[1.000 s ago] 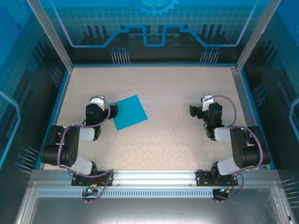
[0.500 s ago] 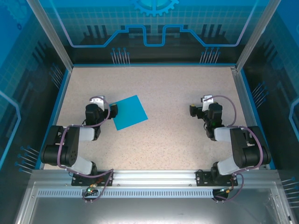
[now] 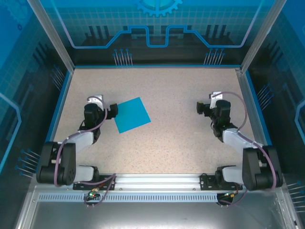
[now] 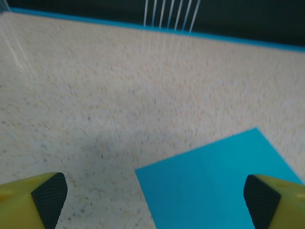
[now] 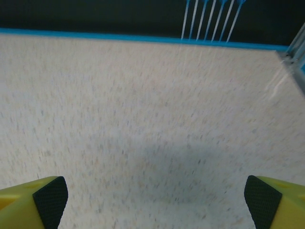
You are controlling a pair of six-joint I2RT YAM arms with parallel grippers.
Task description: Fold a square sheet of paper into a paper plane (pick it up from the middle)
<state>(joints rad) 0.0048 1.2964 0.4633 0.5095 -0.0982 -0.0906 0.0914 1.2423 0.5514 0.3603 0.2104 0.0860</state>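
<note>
The square sheet of paper point(image 3: 132, 115) is turquoise-blue and lies flat on the speckled table, left of centre, with no crease in it. My left gripper point(image 3: 112, 109) hovers just off the sheet's left corner, open and holding nothing. In the left wrist view the sheet point(image 4: 214, 181) fills the lower right, its far-left corner between my yellow, black-padded fingertips point(image 4: 47, 196), and the left gripper point(image 4: 155, 202) is wide open above it. My right gripper point(image 3: 202, 107) stands open over bare table on the right side, well apart from the sheet. In the right wrist view the right gripper point(image 5: 156, 200) has nothing between its fingers.
The table point(image 3: 171, 143) is ringed by a blue rim and see-through enclosure walls point(image 3: 157, 28). Thin white rods point(image 4: 167, 14) stand at the far edge. An aluminium rail point(image 3: 157, 181) holding both arm bases runs along the near edge.
Both arms have raised their grippers, and their elbows have dropped toward the near rail. Each gripper has shifted slightly toward the far edge. The sheet has not moved.
</note>
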